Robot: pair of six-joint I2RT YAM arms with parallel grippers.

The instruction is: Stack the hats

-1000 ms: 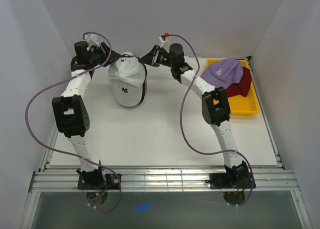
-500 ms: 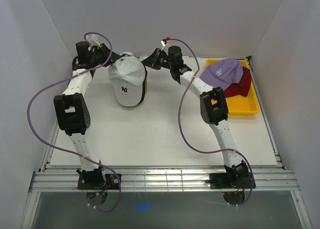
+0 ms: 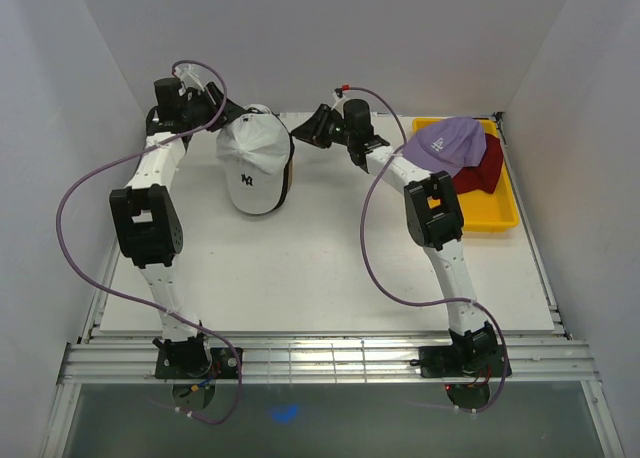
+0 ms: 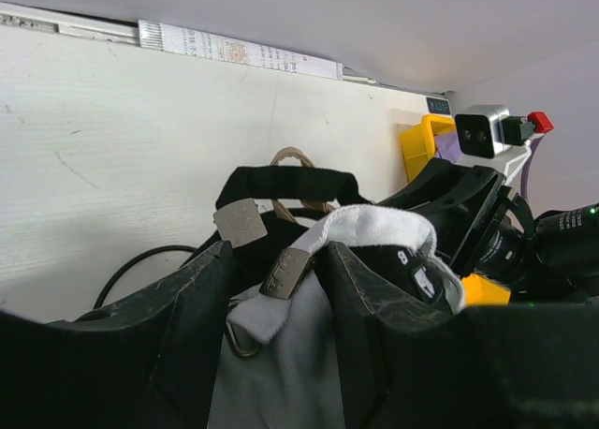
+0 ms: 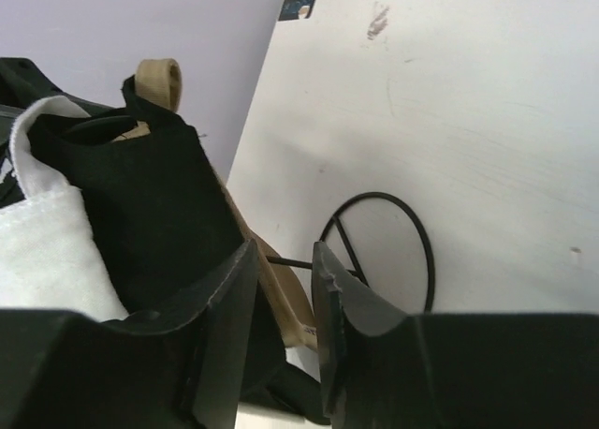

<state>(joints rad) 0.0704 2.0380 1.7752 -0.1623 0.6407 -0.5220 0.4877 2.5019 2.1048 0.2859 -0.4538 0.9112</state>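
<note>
Three caps sit nested in one pile at about 10 o'clock on the bench (image 3: pixel 320 268). A white cap (image 3: pixel 250 158) with a dark logo is on top, and a black cap (image 3: pixel 289 173) shows along its 3 o'clock edge. A tan cap (image 5: pixel 157 77) is lowest, its strap loop poking out at the back. Beside the pile's base a black wire ring (image 5: pixel 374 195) rests on the bench.

The left gripper (image 4: pixel 276 260) crowds the pile from 10 o'clock. Its jaws are apart, and the white cap's rear cloth and strap fill the gap; whether they pinch it I cannot tell. The right gripper (image 5: pixel 281 251) hangs just off the pile at 2 o'clock, its jaws parted by a narrow slit with nothing in it.

The white cap's brim points to 6 o'clock and its crown is creased. A lavender cap (image 3: pixel 445 143) lies on a dark red cap (image 3: pixel 487 170) in a yellow tray (image 3: pixel 505 216) toward 2 o'clock, well apart from the pile. Open bench spreads from 4 to 8 o'clock, and walls (image 3: pixel 90 68) close in at the back and on both sides.
</note>
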